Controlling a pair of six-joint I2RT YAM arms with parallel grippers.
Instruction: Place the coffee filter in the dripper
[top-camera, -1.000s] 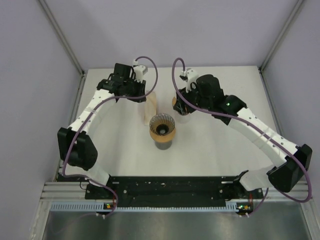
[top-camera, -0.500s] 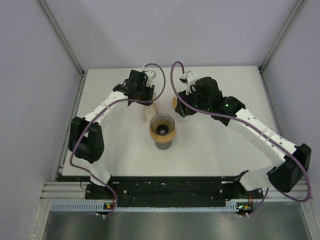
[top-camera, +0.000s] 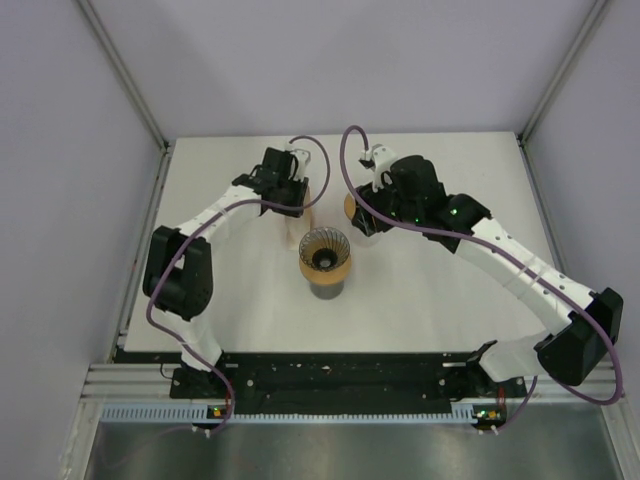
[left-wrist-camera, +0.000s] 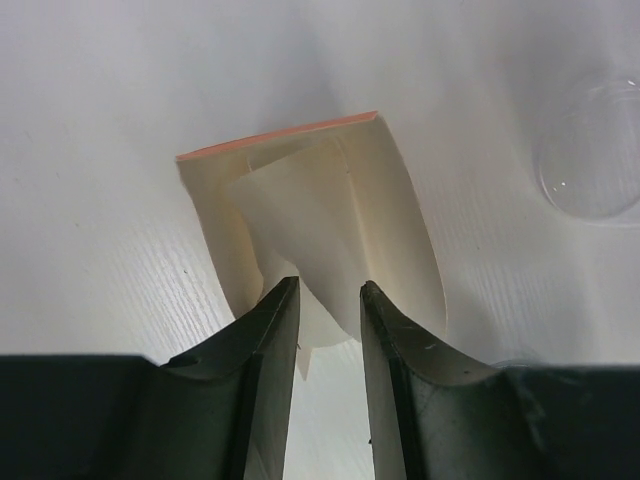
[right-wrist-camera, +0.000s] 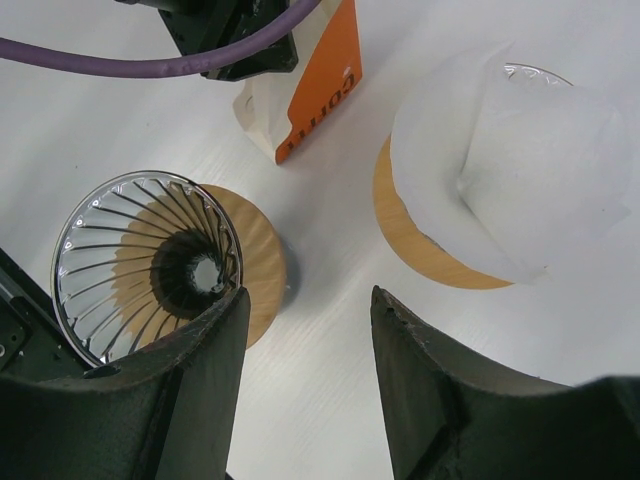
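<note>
- Top external view, against a second back: noted inward swing of left gripper (top-camera: 290, 200) to above the filter pack (top-camera: 303, 226), just behind and left of the dripper (top-camera: 325, 250).
- Left wrist view: set narrow, astride a filter (left-wrist-camera: 300, 230) standing out of the pack; by the look, not pinched yet.
- Right gripper (right-wrist-camera: 305, 295): unmoved, parted midway, holding nothing, just behind and right of dripper.
- Judged: grab imminent; dripper bare, awaiting filter.

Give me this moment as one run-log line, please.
left claw: open, astride filter sticking from pack | right claw: open, empty | dripper: empty
</note>
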